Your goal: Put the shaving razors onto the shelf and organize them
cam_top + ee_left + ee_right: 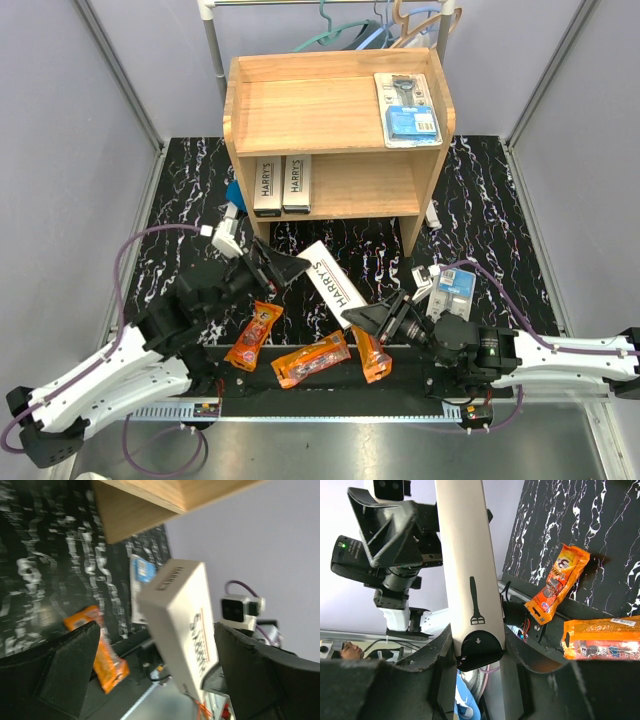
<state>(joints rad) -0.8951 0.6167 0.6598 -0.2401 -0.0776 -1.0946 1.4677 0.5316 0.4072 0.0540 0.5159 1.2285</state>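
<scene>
Cardboard forms the long white box lettered "HARRY'S" in black (335, 287), a smooth, square-edged slab held slantwise over the black marble-patterned tabletop with white veins (490, 200). The right gripper (368, 317) has its matte black fingers pressed against the box's black-capped end and is pinching it. In the right wrist view the box (465, 570) runs straight out from between those jaws. The left gripper (288, 272) sits at the box's other end with its wedge-shaped jaws spread wide. In the left wrist view the box (182, 630) lies between them with a gap on each side, and no contact with either finger shows.

Crinkled, glossy orange plastic packets lie near the right jaws. One (372, 356) is just beneath them, one (312, 360) is a little farther out from their tips, and the third (254, 337) lies below the left jaws. Behind the right jaws, beside the wrist, a flat clear blister pack with a blue card (452, 292) rests on the tabletop.

Beyond both pairs of jaws stands the light wooden two-tier shelf (335, 100), with visible grain, solid side panels and a raised top rim. Two more white lettered boxes (282, 185) lie side by side and touching at the left end of its lower tier. A second clear blister pack (408, 108) lies flat at the right end of its top tier.
</scene>
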